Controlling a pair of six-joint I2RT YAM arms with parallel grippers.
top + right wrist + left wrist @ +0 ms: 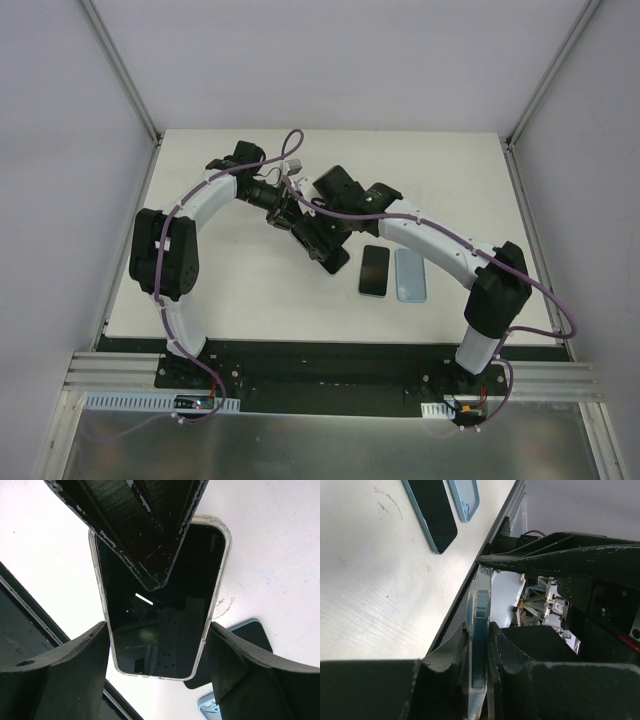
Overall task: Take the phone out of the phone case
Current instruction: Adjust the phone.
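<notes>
A black-screened phone in a clear case is held above the white table between both grippers. My left gripper is shut on it, pinching front and back; the case shows edge-on there. Those left fingers cross the screen's upper part in the right wrist view. My right gripper straddles the lower end, its fingers touching the case's two long sides. In the top view both grippers meet at the table's middle, and the held phone is mostly hidden.
A second dark phone with a teal rim and an empty light-blue case lie side by side on the table, right of the grippers. They also show in the left wrist view. Metal frame rails border the table.
</notes>
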